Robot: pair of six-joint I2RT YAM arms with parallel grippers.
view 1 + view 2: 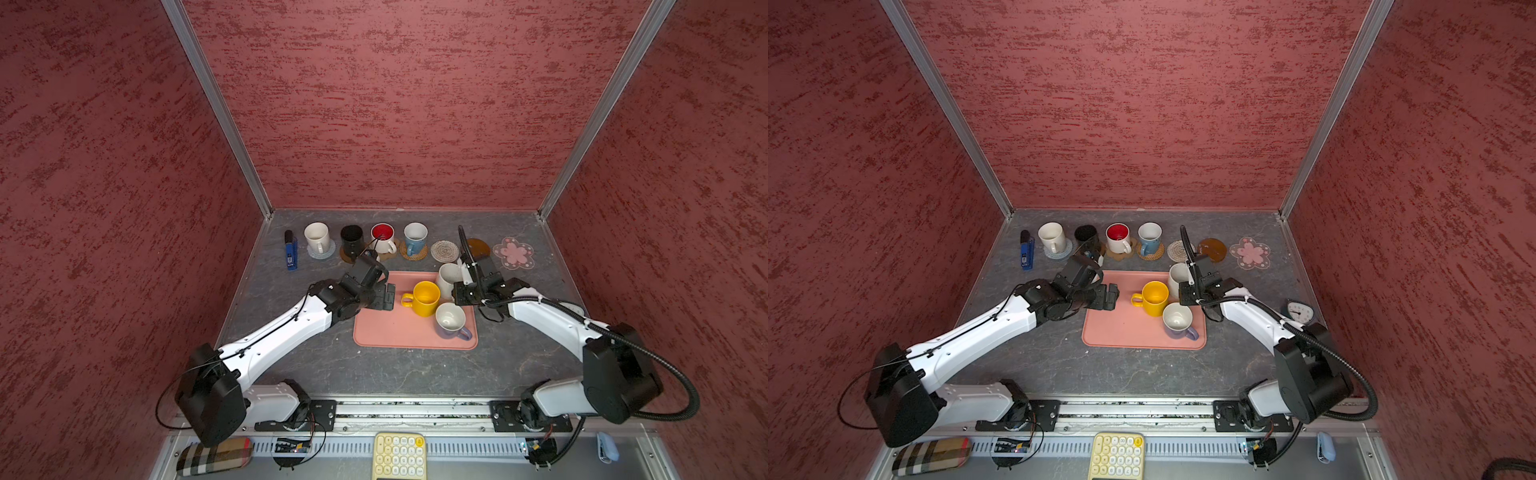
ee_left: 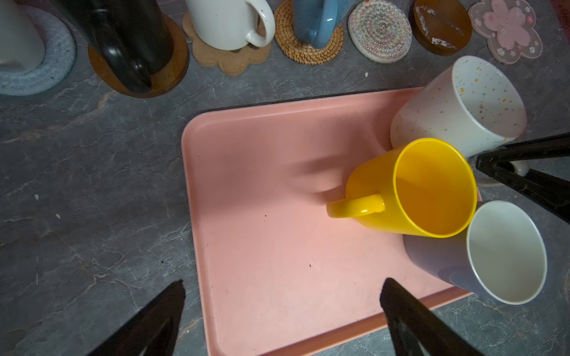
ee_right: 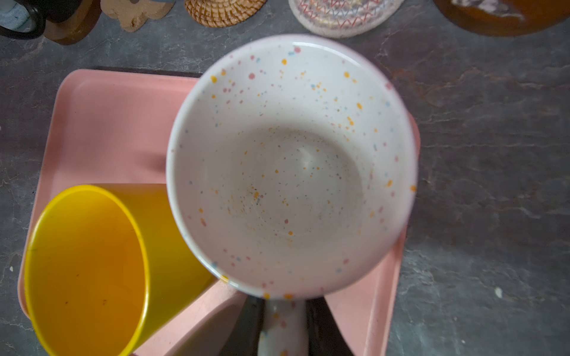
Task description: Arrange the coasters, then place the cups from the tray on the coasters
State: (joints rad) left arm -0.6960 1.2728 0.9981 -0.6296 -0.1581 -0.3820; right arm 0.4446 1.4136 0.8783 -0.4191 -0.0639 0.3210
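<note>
Gripping the speckled white mug (image 3: 290,166) by its handle (image 3: 284,308), my right gripper (image 3: 285,326) is clamped shut on that thin loop alone. The mug is at the far right corner of the tray (image 2: 246,154). My left gripper (image 2: 283,283) hangs wide open and empty over the tray's left edge. The yellow mug (image 3: 89,262) stands right against the speckled one, seemingly touching, and the lavender mug (image 2: 505,252) sits just beside it. I judge the lift to be the main danger: held by the handle only, the mug may pivot between my fingers, or rub the yellow mug and topple it. The beige woven coaster (image 1: 444,251) lies free on the surface (image 1: 415,374) just beyond. A swinging base could shove it or land off-centre.
</note>
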